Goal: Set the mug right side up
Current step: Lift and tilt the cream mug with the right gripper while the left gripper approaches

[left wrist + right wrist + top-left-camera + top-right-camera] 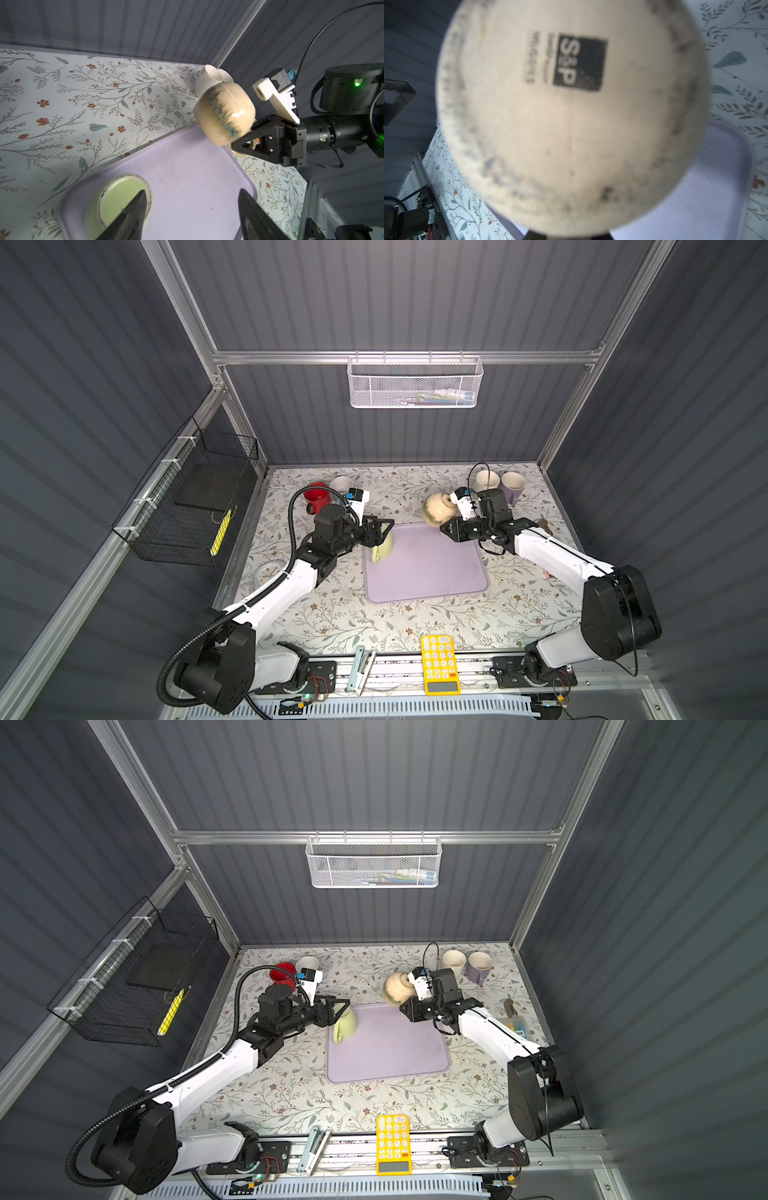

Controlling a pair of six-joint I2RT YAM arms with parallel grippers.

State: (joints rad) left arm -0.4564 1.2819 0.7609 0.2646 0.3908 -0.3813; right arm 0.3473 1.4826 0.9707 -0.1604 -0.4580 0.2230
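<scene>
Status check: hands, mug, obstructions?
Left hand open over green mug on tray. Right hand shut on beige mug's handle; mug lifted, tilted, near tray corner. Nothing blocking.

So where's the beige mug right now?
In a top view the beige mug hangs just right of middle, its handle pinched in the right claw, above the lilac tray's far edge.

Left hand [383,532] hangs spread wide (tips angled down), right hand [444,529] clamped tight, both arms reaching inward.
</scene>
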